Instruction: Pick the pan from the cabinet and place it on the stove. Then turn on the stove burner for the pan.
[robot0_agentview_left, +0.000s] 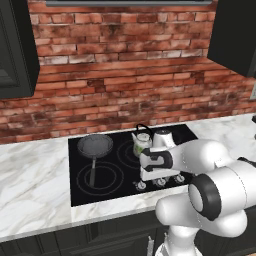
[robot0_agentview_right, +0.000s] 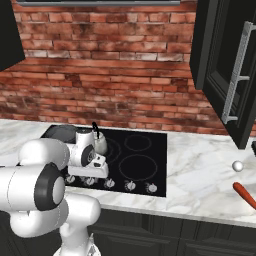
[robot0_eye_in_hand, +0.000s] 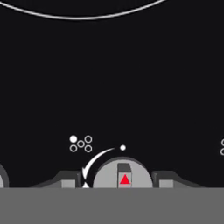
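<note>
The pan (robot0_agentview_left: 95, 145) lies on the rear left ring of the black stove (robot0_agentview_left: 115, 172), its long handle toward the front edge. My gripper (robot0_agentview_left: 151, 181) points down at the row of silver knobs along the stove's front. In the hand view a grey knob (robot0_eye_in_hand: 107, 177) with a red triangle sits between the fingertips (robot0_eye_in_hand: 70, 181), which flank it with narrow gaps; the gripper (robot0_eye_in_hand: 117, 183) is open around it. From the right, the gripper (robot0_agentview_right: 90, 177) hangs over the leftmost knobs of the stove (robot0_agentview_right: 145, 162), and the arm hides part of the pan (robot0_agentview_right: 60, 131). The cabinet (robot0_agentview_right: 225, 65) stands with its door swung open.
A small pale kettle (robot0_agentview_left: 141, 142) with a black hoop handle stands on the stove just behind my hand. More knobs (robot0_agentview_right: 130, 185) line the front edge. A white ball (robot0_agentview_right: 237, 165) and a red object (robot0_agentview_right: 244, 192) lie on the marble counter at right.
</note>
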